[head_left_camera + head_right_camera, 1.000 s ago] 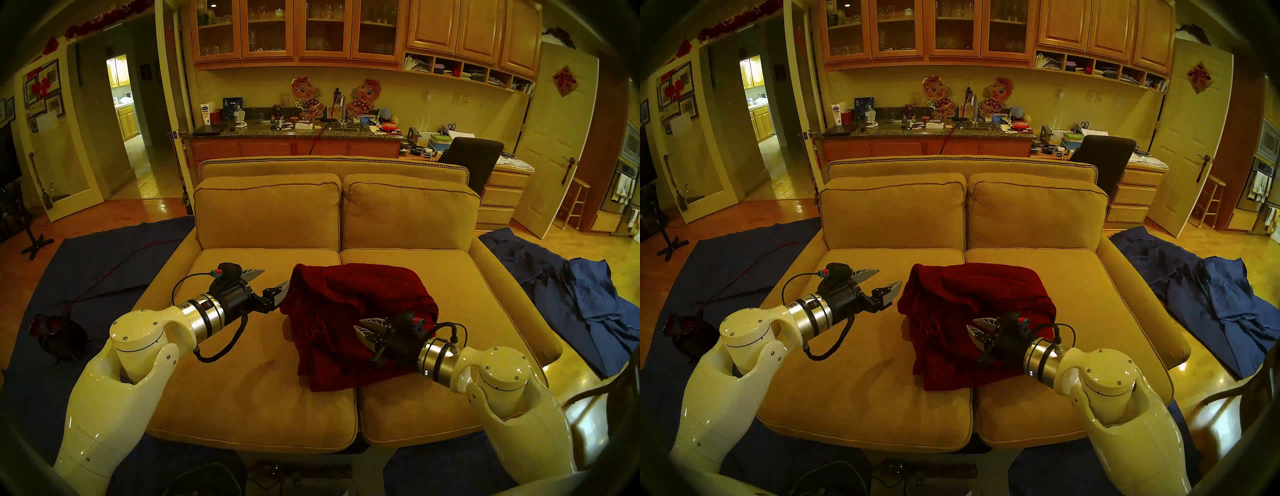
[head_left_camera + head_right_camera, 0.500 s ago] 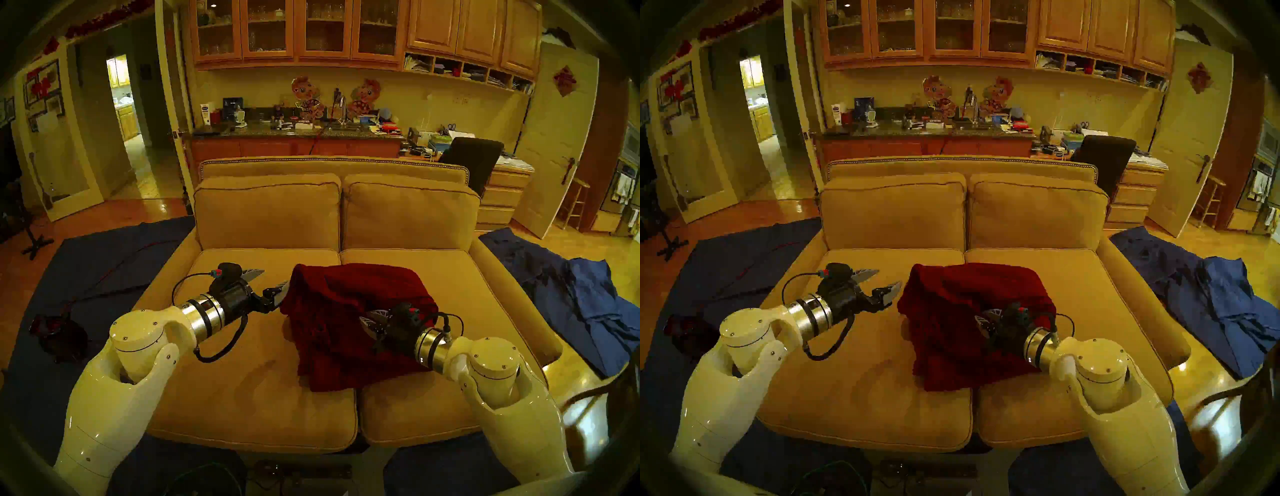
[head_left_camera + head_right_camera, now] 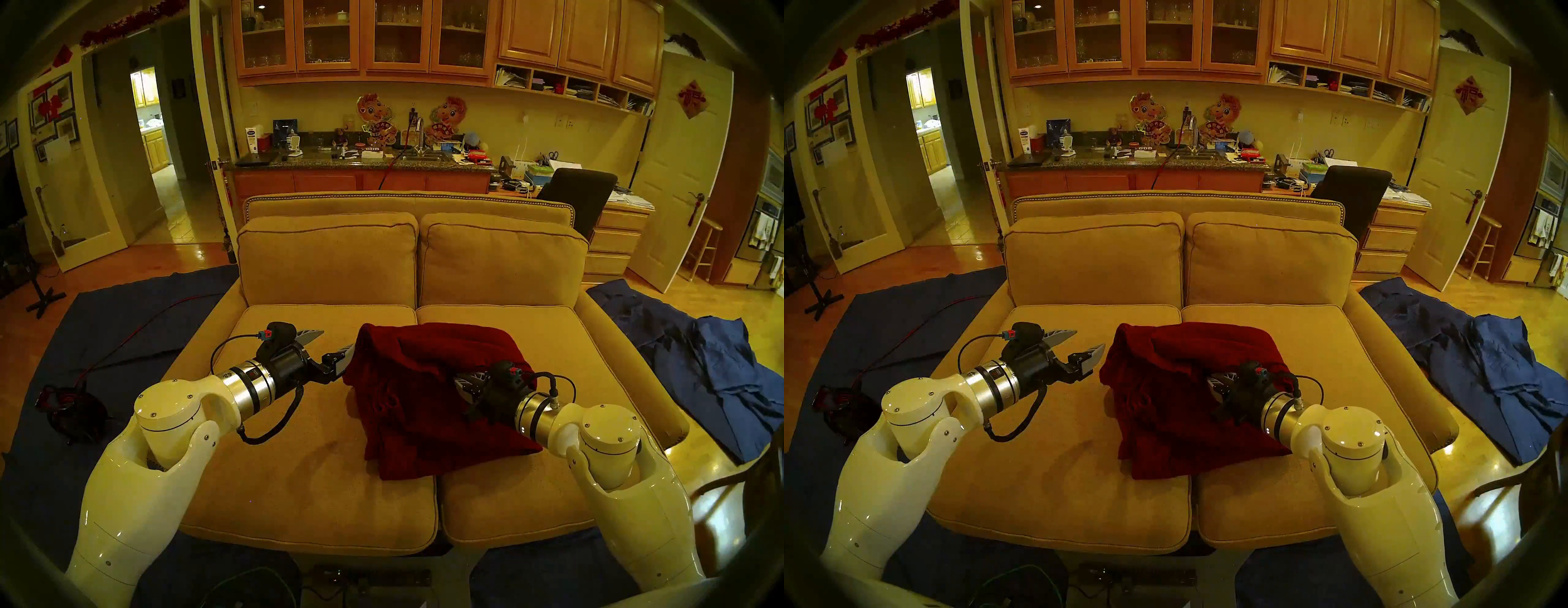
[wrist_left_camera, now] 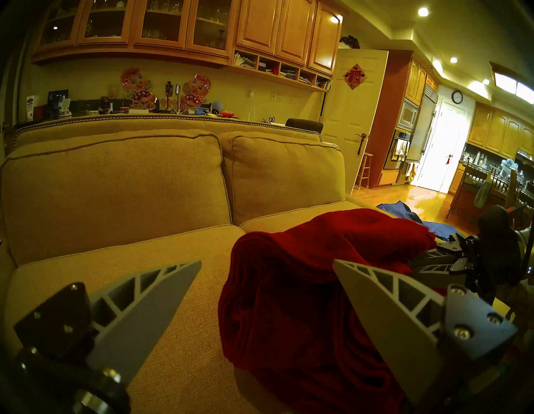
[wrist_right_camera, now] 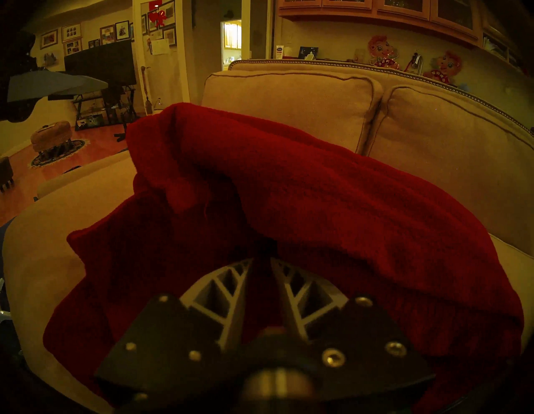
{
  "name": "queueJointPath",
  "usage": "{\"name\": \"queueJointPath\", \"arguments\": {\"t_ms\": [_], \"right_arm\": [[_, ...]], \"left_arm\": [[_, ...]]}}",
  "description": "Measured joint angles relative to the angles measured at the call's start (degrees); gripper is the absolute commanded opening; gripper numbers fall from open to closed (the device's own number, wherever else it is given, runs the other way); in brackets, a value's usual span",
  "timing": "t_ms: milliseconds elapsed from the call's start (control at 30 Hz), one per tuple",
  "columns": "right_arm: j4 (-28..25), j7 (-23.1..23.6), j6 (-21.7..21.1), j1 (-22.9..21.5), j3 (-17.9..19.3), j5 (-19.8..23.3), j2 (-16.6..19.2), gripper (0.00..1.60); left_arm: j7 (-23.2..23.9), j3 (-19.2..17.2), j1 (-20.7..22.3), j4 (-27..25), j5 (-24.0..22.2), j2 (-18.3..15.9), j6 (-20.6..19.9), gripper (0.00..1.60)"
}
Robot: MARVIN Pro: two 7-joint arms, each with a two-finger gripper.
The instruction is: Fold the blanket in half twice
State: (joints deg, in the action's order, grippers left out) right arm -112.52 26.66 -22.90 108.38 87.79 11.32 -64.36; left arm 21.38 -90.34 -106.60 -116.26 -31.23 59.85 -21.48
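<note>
A thick, plush, dark red blanket (image 3: 437, 395) lies in a rumpled, loosely folded heap on the seat of a tan sofa (image 3: 297, 488), straddling the seam between the two seat cushions and lying mostly on the right one. Its surface is soft and fuzzy, with rounded rolls and deep creases; its near edge lies flat near the front of the seat.

The left gripper (image 3: 335, 344) hovers over the left seat cushion, just beside the blanket's left edge, its two grey, ribbed, wedge-shaped fingers spread wide with nothing between them.

The right gripper (image 5: 261, 260) reaches into the blanket's right side. In the right wrist view its ribbed fingers stand close together with nothing pinched between them, the tips visible in front of the blanket's fold.

The sofa's fabric is finely woven and matte, with piped cushion edges. Dark blue cloths (image 3: 700, 361) lie crumpled on the glossy wooden floor to the sofa's right.
</note>
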Motion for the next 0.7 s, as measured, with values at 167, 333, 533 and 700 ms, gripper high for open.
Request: {"name": "queueJointPath", "arguments": {"t_ms": [167, 333, 533, 700], "right_arm": [[0.7, 0.1, -0.6, -1.0, -2.2, -0.4, -0.6, 0.61], [1.0, 0.2, -1.1, -2.3, -4.0, -0.9, -1.2, 0.61], [1.8, 0.2, -1.6, -4.6, -5.6, -1.5, -1.9, 0.61], [2.7, 0.2, -1.6, -6.3, -7.0, -1.9, -2.6, 0.61]], "left_arm": [[0.0, 0.0, 0.0, 0.0, 0.0, 0.0, 0.0, 1.60], [0.0, 0.0, 0.0, 0.0, 0.0, 0.1, 0.0, 1.60], [0.1, -0.1, 0.0, 0.0, 0.1, 0.1, 0.0, 1.60], [0.1, -0.1, 0.0, 0.0, 0.1, 0.1, 0.0, 1.60]]}}
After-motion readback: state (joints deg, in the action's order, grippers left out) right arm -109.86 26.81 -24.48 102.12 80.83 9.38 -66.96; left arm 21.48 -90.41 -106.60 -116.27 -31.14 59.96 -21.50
